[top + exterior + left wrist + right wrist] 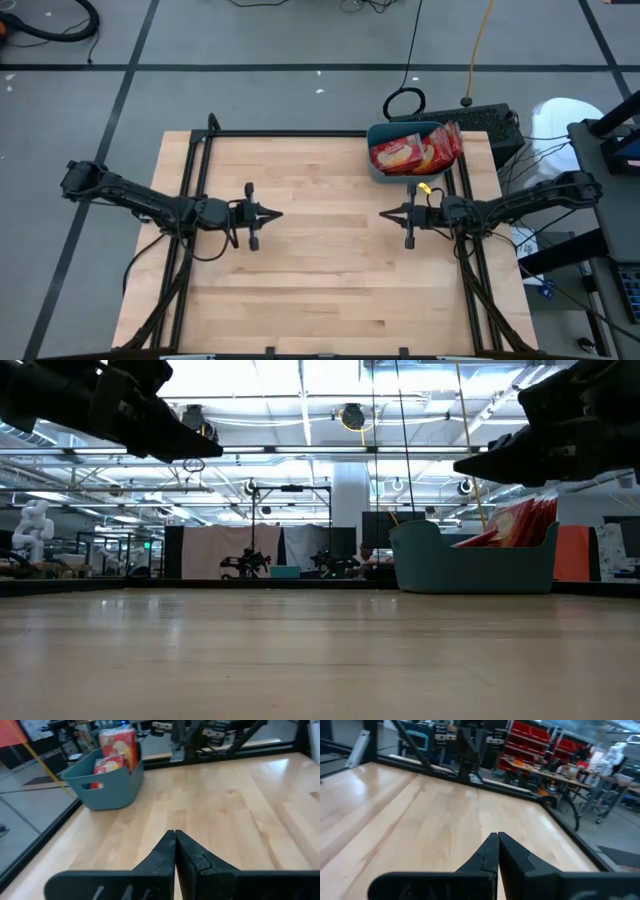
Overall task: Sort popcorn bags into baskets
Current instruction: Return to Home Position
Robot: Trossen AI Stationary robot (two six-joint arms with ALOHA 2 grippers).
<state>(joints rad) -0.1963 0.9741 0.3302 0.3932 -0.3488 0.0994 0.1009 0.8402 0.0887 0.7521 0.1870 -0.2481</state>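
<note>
Both arms sit closest under the overhead camera, tips facing each other across the bare counter (320,280). My left fingers (278,213) and right fingers (384,212) are well apart, each pair pressed together with nothing held. The basket (372,160) stands just beside the right fingers, with the popcorn bags (415,150) piled inside; I see none loose.

From counter level, both pairs hang above the wood, clear of the basket (470,568). That height is something the overhead cannot give me.

At the left wrist, the left fingers (175,840) are closed and empty, and the basket (107,790) lies beyond their tips, off to one side.

At the right wrist, the right fingers (497,842) grip nothing and only counter lies ahead, no basket.

I judge the sorting finished and the arms homing. Next calls only for parking, fingers empty.
</note>
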